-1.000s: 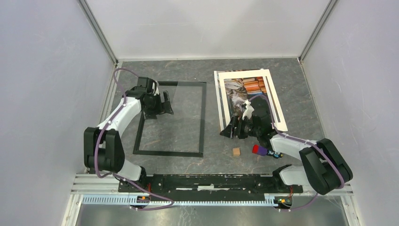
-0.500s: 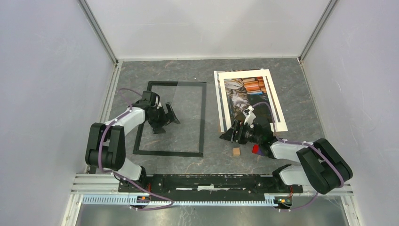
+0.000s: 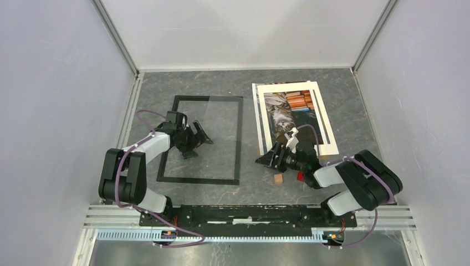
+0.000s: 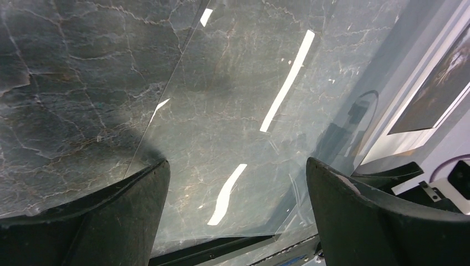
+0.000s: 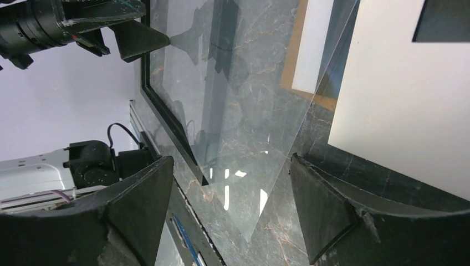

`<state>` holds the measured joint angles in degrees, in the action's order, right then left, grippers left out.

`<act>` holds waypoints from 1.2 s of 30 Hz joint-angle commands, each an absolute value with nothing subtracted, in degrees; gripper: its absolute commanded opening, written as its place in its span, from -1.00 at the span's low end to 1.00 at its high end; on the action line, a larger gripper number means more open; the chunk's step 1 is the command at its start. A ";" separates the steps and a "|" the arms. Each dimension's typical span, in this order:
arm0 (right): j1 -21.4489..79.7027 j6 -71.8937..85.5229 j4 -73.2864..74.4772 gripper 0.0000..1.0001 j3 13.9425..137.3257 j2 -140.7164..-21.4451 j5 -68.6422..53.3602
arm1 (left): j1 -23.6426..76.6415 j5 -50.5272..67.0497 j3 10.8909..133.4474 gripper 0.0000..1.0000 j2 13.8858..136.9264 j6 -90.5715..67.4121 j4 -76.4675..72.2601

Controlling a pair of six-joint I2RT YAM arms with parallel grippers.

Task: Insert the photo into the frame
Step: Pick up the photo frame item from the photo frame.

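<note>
The thin black frame point(image 3: 239, 138) lies flat left of centre, also seen in the right wrist view point(image 5: 166, 116). A clear pane point(image 4: 238, 111) lies skewed over the frame, and one corner point(image 5: 255, 166) reaches toward the mat. The photo point(image 3: 282, 113) of a cat and books lies at the right under a white mat point(image 3: 327, 133). My left gripper point(image 3: 195, 139) hovers open above the pane inside the frame, its fingers point(image 4: 111, 221) holding nothing. My right gripper point(image 3: 270, 158) stands open by the mat's near-left corner, with the pane's corner below its fingers point(image 5: 327, 216).
A brown backing board point(image 5: 294, 61) shows under the mat's edge. A small wooden block point(image 3: 278, 178) and a red and blue object point(image 3: 300, 176) lie close under the right arm. Grey walls enclose the marbled table point(image 3: 366, 111) on three sides.
The left gripper moved slightly down and right over the frame's interior. The right gripper shifted only slightly by the mat's near-left corner.
</note>
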<state>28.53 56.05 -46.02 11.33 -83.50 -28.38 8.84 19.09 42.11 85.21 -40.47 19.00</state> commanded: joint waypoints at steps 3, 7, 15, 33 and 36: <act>30.00 69.32 -66.95 0.61 8.08 -88.91 -27.76 | 8.88 16.22 38.68 1.00 87.16 -42.50 16.48; 30.18 73.21 -74.39 0.54 7.64 -91.36 -27.62 | 8.88 16.09 37.34 1.00 87.01 -42.87 15.59; 30.27 73.47 -75.71 0.38 11.22 -94.83 -26.93 | 8.90 16.48 37.35 1.00 87.07 -43.07 15.26; 32.74 64.86 -55.88 -0.37 20.64 -95.64 -17.06 | 10.23 17.50 39.48 1.00 77.94 -39.91 17.58; 33.07 63.45 -51.96 -0.64 21.60 -93.49 -16.63 | 11.20 16.55 42.31 1.00 73.46 -38.23 20.00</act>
<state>32.53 66.08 -55.35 20.03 -97.30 -18.98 10.04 18.52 39.27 79.77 -42.28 16.84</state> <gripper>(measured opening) 0.269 0.996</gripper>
